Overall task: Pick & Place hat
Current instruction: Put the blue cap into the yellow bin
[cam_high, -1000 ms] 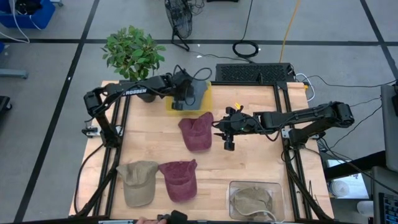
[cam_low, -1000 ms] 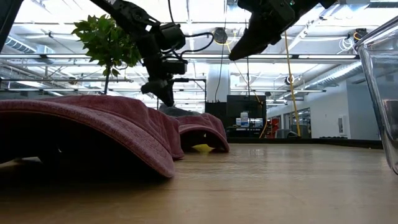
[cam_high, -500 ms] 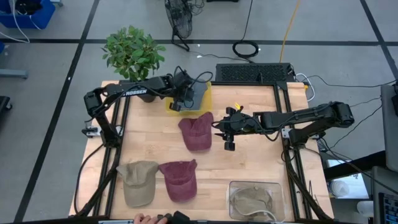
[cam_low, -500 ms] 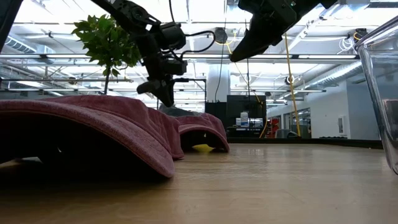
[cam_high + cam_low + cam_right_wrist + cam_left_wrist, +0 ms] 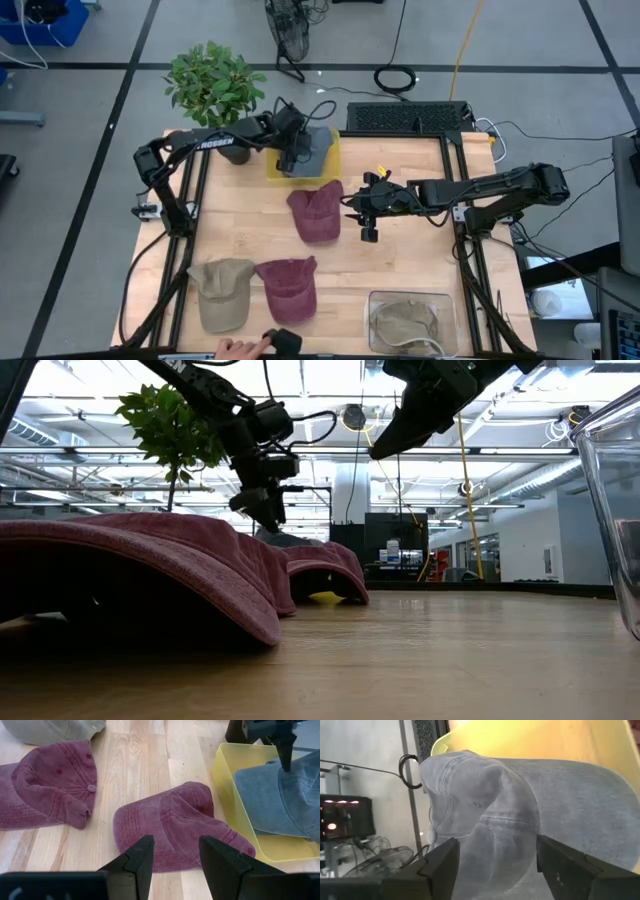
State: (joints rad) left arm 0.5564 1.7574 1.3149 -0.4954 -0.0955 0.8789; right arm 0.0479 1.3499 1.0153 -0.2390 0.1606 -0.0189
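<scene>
- The left gripper [image 5: 291, 156] hovers over a grey hat [image 5: 314, 148] lying in a yellow bin [image 5: 333, 166] at the table's 12 o'clock edge; its fingers [image 5: 437, 870] stand spread to either side of the hat's crown, released.
- White lettering on the left arm reads "ROSSEN".
- The right gripper [image 5: 365, 228] hangs mid-table, fingers parted and holding nothing, just at 3 o'clock of a maroon hat [image 5: 314, 211].
- Toward 7 o'clock lie a tan hat [image 5: 221, 291] and another maroon hat [image 5: 287, 288].
- A clear bin [image 5: 412, 321] at 5 o'clock holds 1 khaki hat [image 5: 404, 322].

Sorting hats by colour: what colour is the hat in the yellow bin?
Grey hat, clearest in the right wrist view.
</scene>
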